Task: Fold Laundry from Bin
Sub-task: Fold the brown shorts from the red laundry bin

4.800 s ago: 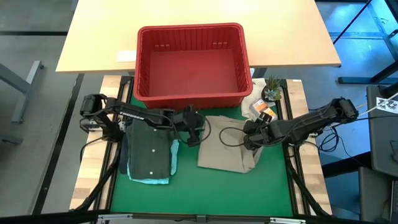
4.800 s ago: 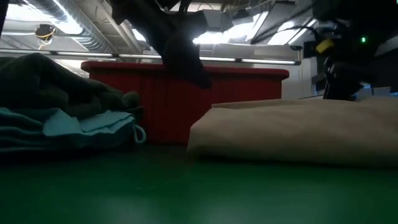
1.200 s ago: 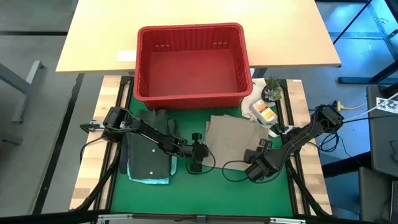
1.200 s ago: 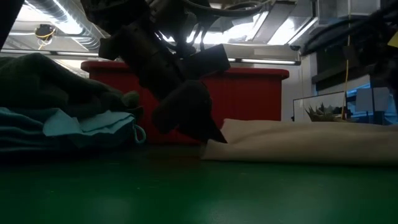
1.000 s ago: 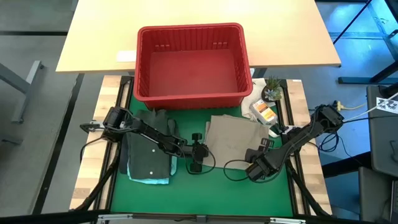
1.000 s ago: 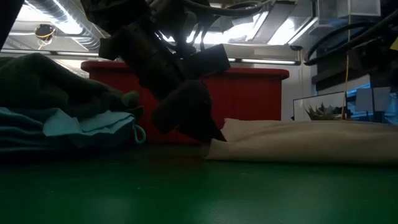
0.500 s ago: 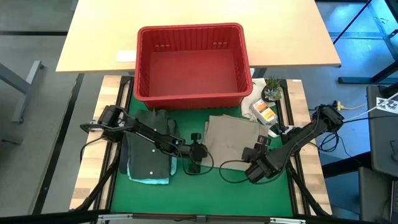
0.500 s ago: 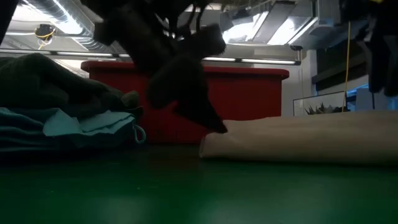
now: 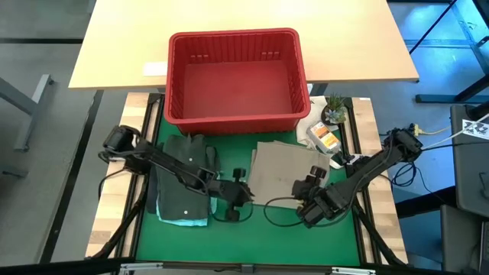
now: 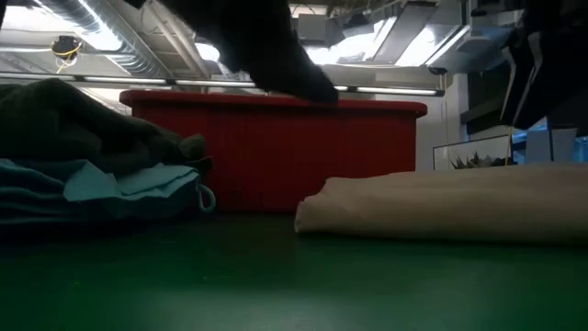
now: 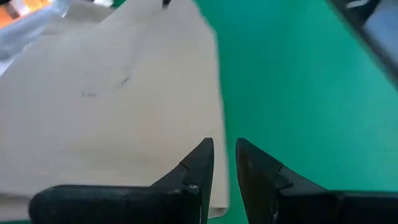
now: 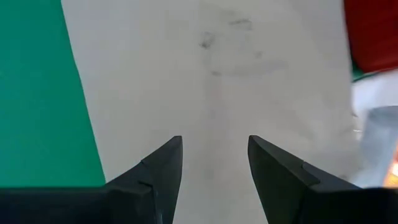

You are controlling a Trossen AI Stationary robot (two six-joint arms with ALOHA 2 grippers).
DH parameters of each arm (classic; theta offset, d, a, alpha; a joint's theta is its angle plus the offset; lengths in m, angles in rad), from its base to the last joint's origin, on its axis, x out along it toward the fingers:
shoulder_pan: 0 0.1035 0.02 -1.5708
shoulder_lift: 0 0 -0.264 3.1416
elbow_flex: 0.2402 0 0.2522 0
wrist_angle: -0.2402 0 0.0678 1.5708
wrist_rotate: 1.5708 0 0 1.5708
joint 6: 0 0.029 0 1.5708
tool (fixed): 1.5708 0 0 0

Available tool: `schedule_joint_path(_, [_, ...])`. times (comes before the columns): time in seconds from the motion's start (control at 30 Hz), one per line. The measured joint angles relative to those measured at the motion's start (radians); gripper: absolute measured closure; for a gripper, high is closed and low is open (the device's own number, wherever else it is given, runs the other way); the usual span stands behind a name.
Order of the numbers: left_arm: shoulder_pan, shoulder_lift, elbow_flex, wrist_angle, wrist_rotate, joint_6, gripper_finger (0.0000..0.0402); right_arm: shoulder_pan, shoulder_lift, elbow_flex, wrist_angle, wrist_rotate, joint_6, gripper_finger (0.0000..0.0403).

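The beige garment (image 9: 284,172) lies folded flat on the green mat (image 9: 252,233), in front of the red bin (image 9: 237,76). On the left, a dark garment (image 9: 183,183) rests on a light teal one (image 9: 183,221). My left gripper (image 9: 249,191) hovers above the beige garment's left edge (image 11: 214,93), its fingers a narrow gap apart with nothing between them. My right gripper (image 9: 307,192) hangs open over the beige garment's (image 12: 211,74) near right part, clear of it. In the low view the garment (image 10: 441,207) lies alone, with the left fingers (image 10: 303,78) well above.
A small potted plant (image 9: 334,111) and a white bag with an orange item (image 9: 321,134) stand at the mat's far right corner. Loose cables (image 9: 279,202) trail near the grippers. Bare green mat stretches along the near edge.
My left gripper has risen from the beige garment's near left corner, clear of the cloth, and drawn slightly toward the table's left. My right gripper has risen a little and tipped further down. The beige garment has stayed flat on the mat.
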Motion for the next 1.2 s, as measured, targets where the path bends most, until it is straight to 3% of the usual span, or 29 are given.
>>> schedule_joint_path(0.3, [-0.079,-0.086,0.000,-0.038,-0.002,0.000,0.0337,-0.020,0.000,-0.163,0.261,-0.001,0.003,0.0220])
schedule_joint_path(0.7, [-0.159,-0.108,0.001,-0.067,-0.008,-0.001,0.0337,-0.027,0.000,-0.388,0.812,-0.109,0.063,0.0220])
schedule_joint_path(0.87, [-0.176,-0.108,0.001,-0.077,-0.009,-0.001,0.0337,-0.026,0.000,-0.397,0.981,-0.109,0.113,0.0220])
schedule_joint_path(1.07, [-0.183,-0.108,0.001,-0.076,-0.008,-0.001,0.0337,-0.026,0.000,-0.397,1.176,-0.007,0.117,0.0220])
schedule_joint_path(1.2, [-0.182,-0.108,0.001,-0.074,-0.009,-0.001,0.0337,-0.026,0.000,-0.374,1.210,-0.001,0.109,0.0220])
